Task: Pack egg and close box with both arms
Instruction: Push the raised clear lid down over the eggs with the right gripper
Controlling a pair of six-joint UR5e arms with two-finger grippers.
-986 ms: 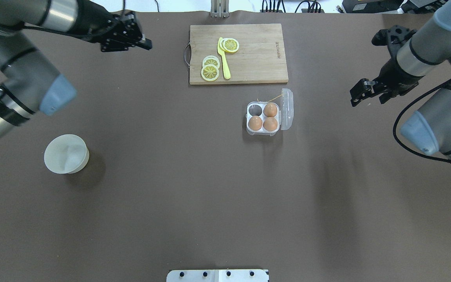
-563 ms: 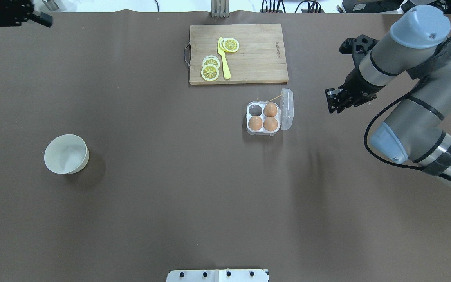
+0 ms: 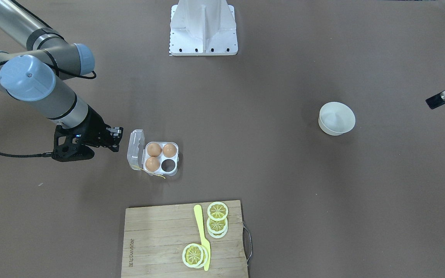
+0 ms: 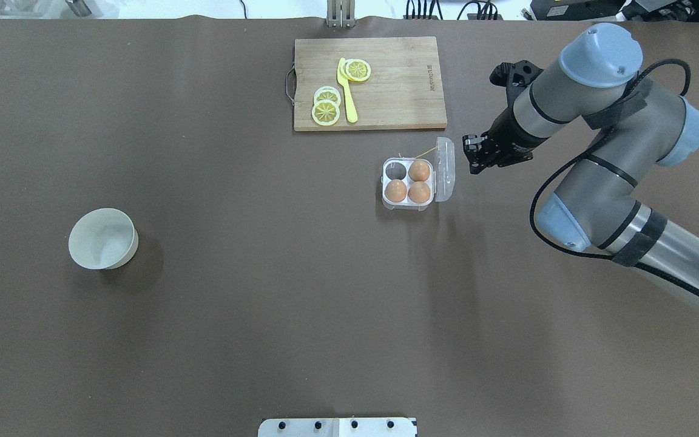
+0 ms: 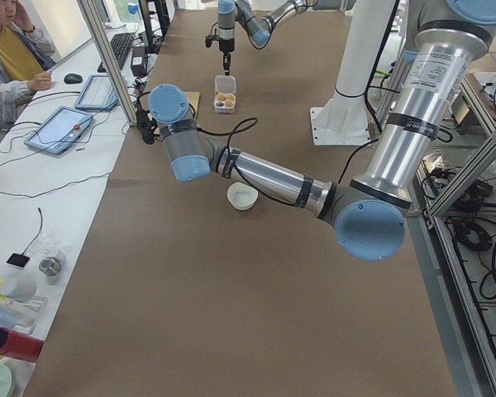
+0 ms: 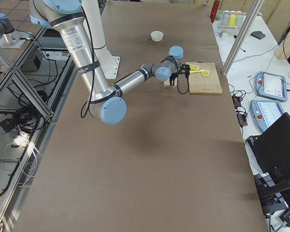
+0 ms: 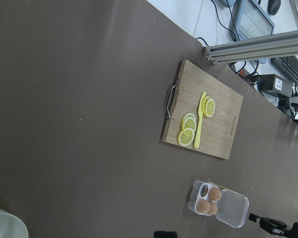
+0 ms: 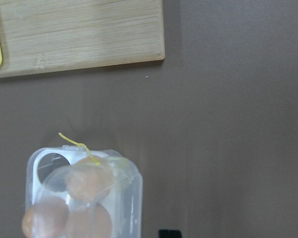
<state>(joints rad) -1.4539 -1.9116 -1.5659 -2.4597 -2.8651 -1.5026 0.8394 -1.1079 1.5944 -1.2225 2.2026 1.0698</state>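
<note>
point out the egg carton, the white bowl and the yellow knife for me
clear-plastic four-cell egg carton [image 4: 445, 170]: overhead view, on its open hinged lid
round white bowl [image 4: 102, 237]: overhead view, on its bare inside
yellow plastic knife [image 4: 350, 107]: overhead view, on its handle

The light is bright and even, from above. The bowl [image 4: 103, 238] throws a soft shadow to its right in the overhead view. In the right wrist view the box [image 8: 34, 173] looks blurred.
</note>
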